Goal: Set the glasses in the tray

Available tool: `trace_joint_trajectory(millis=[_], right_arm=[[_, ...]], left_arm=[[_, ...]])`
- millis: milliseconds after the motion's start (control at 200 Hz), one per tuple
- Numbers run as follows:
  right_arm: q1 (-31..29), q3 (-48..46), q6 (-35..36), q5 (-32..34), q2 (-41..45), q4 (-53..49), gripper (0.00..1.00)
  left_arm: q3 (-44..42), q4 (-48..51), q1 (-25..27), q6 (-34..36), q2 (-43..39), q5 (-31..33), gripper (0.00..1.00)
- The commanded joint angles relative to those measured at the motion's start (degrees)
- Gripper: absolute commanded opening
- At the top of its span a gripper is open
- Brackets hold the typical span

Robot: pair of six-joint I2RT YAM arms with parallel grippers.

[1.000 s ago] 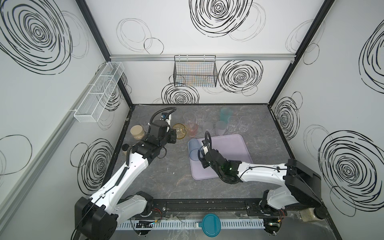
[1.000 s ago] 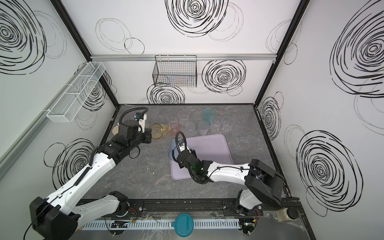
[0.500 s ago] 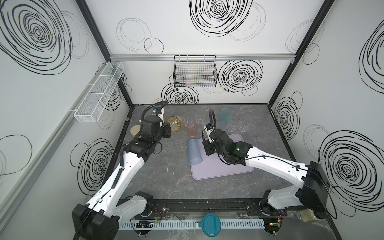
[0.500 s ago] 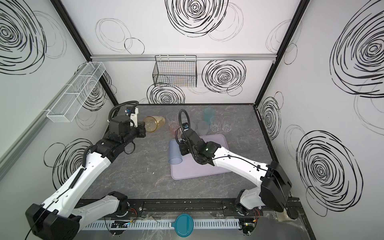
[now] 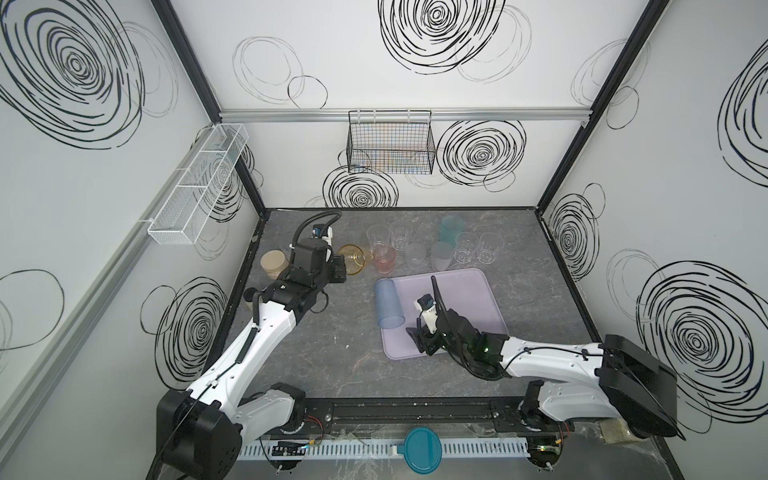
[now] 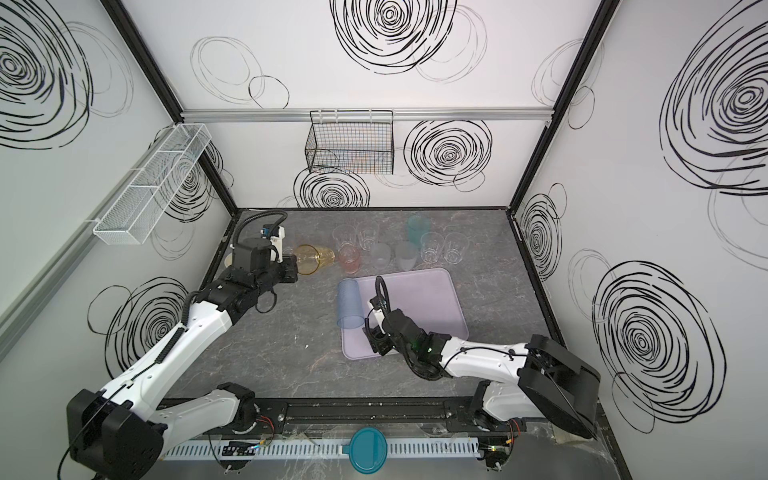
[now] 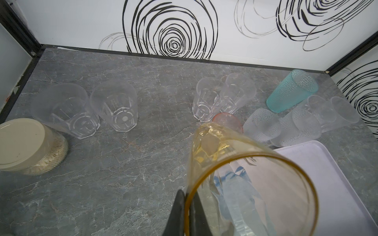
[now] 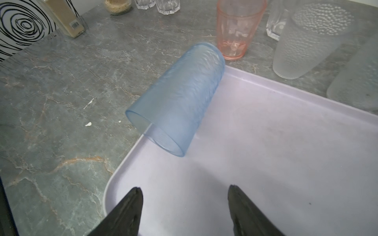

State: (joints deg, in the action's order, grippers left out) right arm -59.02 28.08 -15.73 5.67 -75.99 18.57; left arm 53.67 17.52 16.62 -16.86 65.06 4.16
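Partly inside tray (image 8: 286, 163): blue glass (image 8: 180, 98).

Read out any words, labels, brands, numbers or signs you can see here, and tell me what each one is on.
No text is readable in any view.
Barcode label on the beige container: bars only, any digits are too blurred to read.
The wall swirls are drawings, not writing.

Bright even light, soft shadows; edges bowed; wrist views slightly soft.
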Motion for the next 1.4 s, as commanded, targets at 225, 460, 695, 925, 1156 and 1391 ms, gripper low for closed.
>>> trace_joint_trajectory(millis=[225, 460, 695, 925, 1156, 1391], right_arm=[[-0.2, 1.3, 2.8, 8.7, -9.7, 14.9, 0.71], [-0.2, 3.8, 5.3, 13.8, -19.8, 23.6, 0.67], [-0.2, 5.2, 5.6, 17.8, -24.7, 29.2, 0.5], [-2.0, 5.8, 5.0, 21.6, -20.2, 25.1, 0.18], [2.3, 20.1, -1.5, 11.6, -12.5, -10.7, 0.08], [6.3, 40.2, -2.8, 0.1, -13.5, -45.9, 0.0]], left_arm=[[-0.9, -5.4, 0.8, -1.0, -0.1, 1.8, 0.0], [-1.5, -5.6, 0.7, -0.6, -0.1, 2.4, 0.0], [-1.5, -4.9, 0.7, -0.3, -0.9, 2.8, 0.0], [-1.1, -4.1, 0.0, 0.0, -2.8, 2.5, 0.0], [2.1, -1.6, -3.5, -0.2, -2.9, 0.1, 0.0], [4.1, -1.2, -7.7, -0.7, -2.8, -2.9, 0.0]])
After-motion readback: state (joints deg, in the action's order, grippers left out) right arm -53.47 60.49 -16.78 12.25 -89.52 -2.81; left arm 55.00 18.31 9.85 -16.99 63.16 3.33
